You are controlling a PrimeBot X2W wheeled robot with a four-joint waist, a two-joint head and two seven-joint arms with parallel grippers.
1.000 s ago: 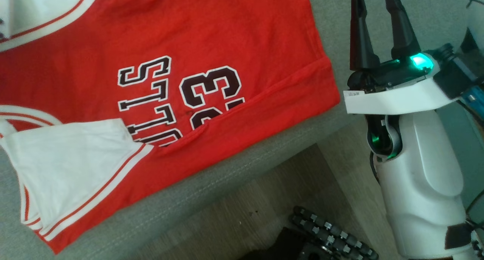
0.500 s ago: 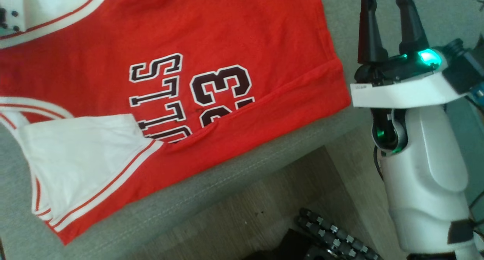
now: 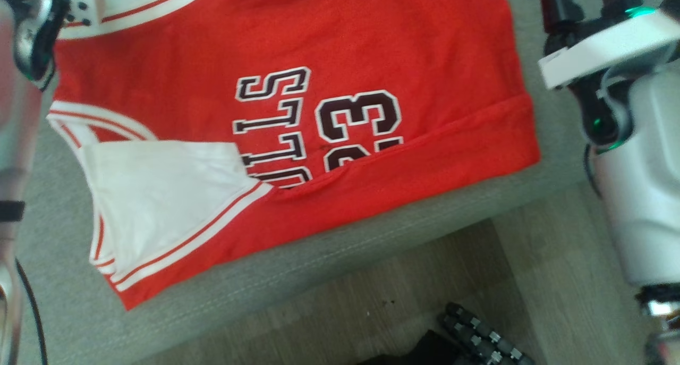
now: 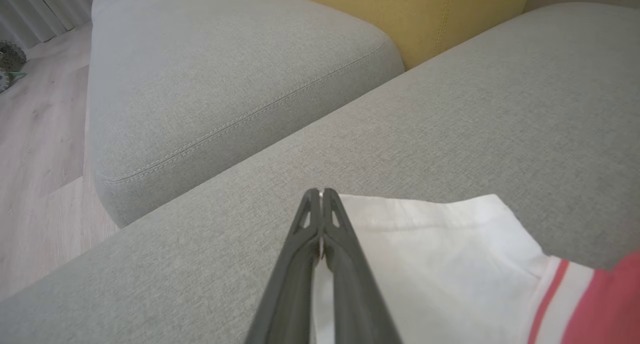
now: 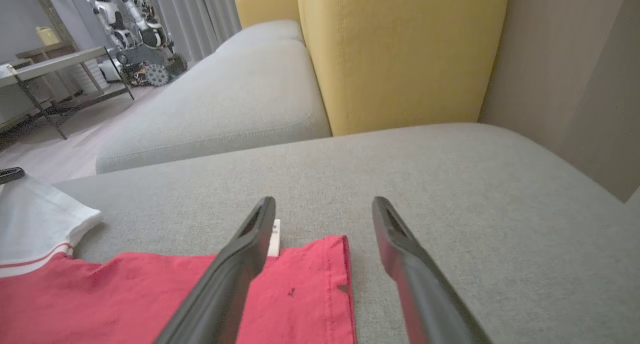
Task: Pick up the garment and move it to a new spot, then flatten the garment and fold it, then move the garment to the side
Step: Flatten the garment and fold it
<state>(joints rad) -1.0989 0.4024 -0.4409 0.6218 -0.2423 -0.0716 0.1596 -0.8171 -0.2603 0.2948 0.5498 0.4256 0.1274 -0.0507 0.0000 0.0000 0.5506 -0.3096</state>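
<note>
From my head, the garment (image 3: 372, 51) lies spread on the grey sofa cushion (image 3: 319, 269). It is a red jersey with dark lettering, and a white sleeve is folded across its near left part. Its hem runs down the right side, close to the cushion's near edge, with wood floor (image 3: 372, 312) below. My left arm (image 3: 16, 142) stands at the far left corner of the jersey. My right arm (image 3: 637, 195) stands just right of the hem and apart from it. The lettering and the full spread are only partly visible from this view alone.

My left wrist camera settles the grip. My left gripper (image 4: 320, 194) is closed, with a sliver of the white sleeve's edge pinched between the fingers. The rest of the sleeve lies to their right. Beyond it are a second cushion (image 4: 225, 83) and a yellow backrest (image 4: 400, 13).

From my right wrist, my right gripper (image 5: 324, 206) has its jaws wide apart, with nothing between them, above the far right corner of the red hem. A small white tag (image 5: 274, 236) peeks out beside that corner. Far left in the room there are a table (image 5: 50, 63) and another robot (image 5: 135, 23).
</note>
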